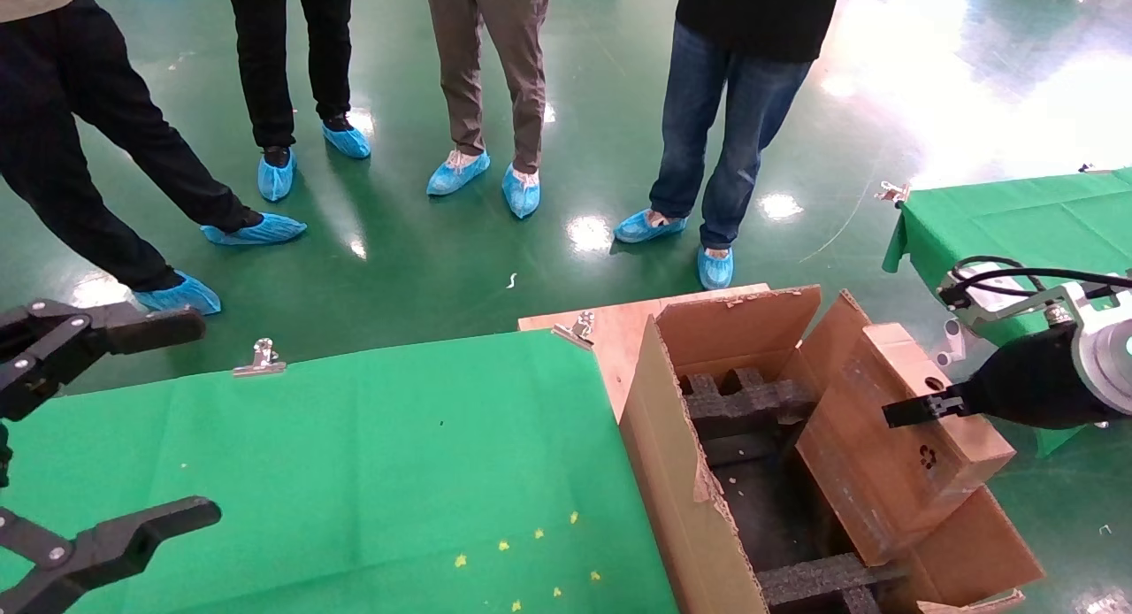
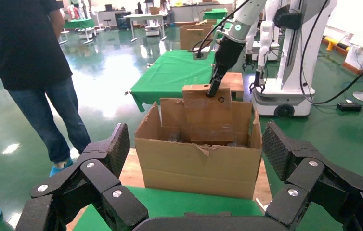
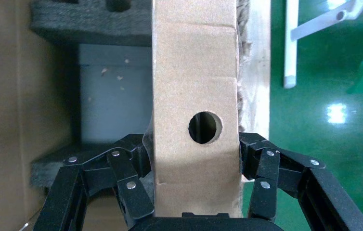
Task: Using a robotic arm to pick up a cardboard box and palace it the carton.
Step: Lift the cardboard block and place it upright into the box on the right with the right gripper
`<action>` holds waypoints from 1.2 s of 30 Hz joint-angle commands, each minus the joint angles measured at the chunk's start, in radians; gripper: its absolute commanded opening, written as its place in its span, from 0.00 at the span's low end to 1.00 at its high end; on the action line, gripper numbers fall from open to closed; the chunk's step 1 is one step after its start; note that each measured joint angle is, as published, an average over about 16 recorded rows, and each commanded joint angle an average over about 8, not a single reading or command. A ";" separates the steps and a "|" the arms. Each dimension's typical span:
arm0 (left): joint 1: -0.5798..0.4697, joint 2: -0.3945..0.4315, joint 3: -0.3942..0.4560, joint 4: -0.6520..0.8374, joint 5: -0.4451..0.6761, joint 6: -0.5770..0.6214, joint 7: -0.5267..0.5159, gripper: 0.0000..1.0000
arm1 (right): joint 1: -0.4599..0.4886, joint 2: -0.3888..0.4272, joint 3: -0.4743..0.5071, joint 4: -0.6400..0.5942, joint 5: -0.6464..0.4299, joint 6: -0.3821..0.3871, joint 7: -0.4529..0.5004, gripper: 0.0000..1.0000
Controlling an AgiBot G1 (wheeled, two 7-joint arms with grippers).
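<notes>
My right gripper is shut on the small flat cardboard box, which has a round hole and a recycling mark. The box stands tilted, its lower end down inside the large carton against the carton's right side. In the right wrist view the fingers clamp both faces of the box. Black foam inserts lie in the carton. The left wrist view shows the carton, the box and the right gripper. My left gripper is open and idle over the green table.
The green-clothed table lies left of the carton, with metal clips at its far edge. Several people in blue shoe covers stand beyond it. Another green table is at the right rear.
</notes>
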 commanded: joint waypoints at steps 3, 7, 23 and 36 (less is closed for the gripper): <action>0.000 0.000 0.000 0.000 0.000 0.000 0.000 1.00 | -0.006 -0.009 -0.005 0.000 -0.032 0.018 0.022 0.00; 0.000 0.000 0.000 0.000 0.000 0.000 0.000 1.00 | -0.012 -0.016 -0.009 0.001 -0.061 0.033 0.042 0.00; 0.000 0.000 0.000 0.000 0.000 0.000 0.000 1.00 | -0.072 -0.046 -0.041 0.002 -0.122 0.088 0.123 0.00; 0.000 0.000 0.000 0.000 0.000 0.000 0.000 1.00 | -0.169 -0.085 -0.082 0.000 -0.208 0.198 0.214 0.00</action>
